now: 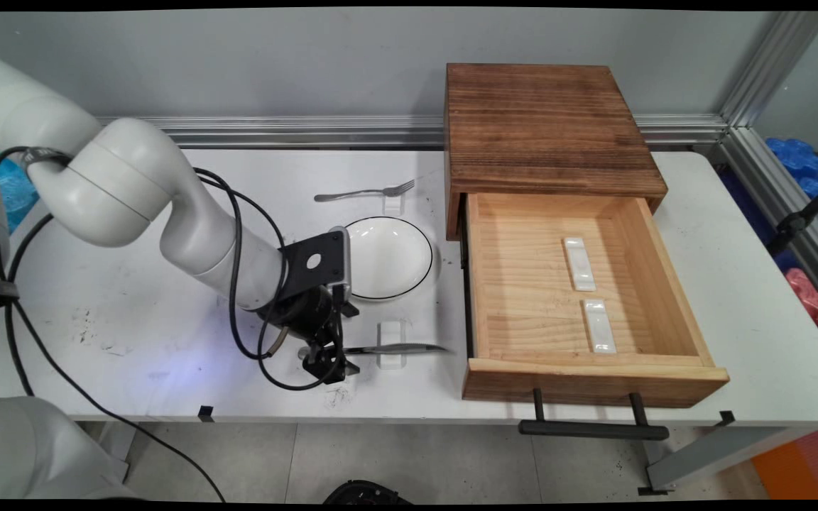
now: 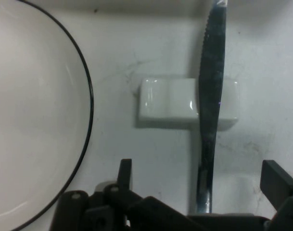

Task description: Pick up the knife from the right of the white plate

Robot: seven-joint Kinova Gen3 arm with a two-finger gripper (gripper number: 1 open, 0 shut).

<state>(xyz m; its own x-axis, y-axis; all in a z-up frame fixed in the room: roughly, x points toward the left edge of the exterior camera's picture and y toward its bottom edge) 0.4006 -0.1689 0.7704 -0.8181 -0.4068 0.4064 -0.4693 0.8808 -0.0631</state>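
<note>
Knife point(image 2: 211, 96) lies lengthwise straight ahead of your claw point(image 2: 199, 192), handle end between its spread, empty fingers, blade across the white rest point(image 2: 168, 103) on the desk point(image 1: 167, 341), plate point(image 2: 31, 110) beside.

The white arm point(image 1: 167, 213) is reached in from the left and bent down toward the table's near side, with black cables point(image 1: 238, 284) looped off its wrist. The black gripper point(image 1: 329, 358) is held low, just above the tabletop. In the hand view its fingers point(image 2: 276, 180) are seen spread pretty wide apart, nothing pinched between them.
</note>
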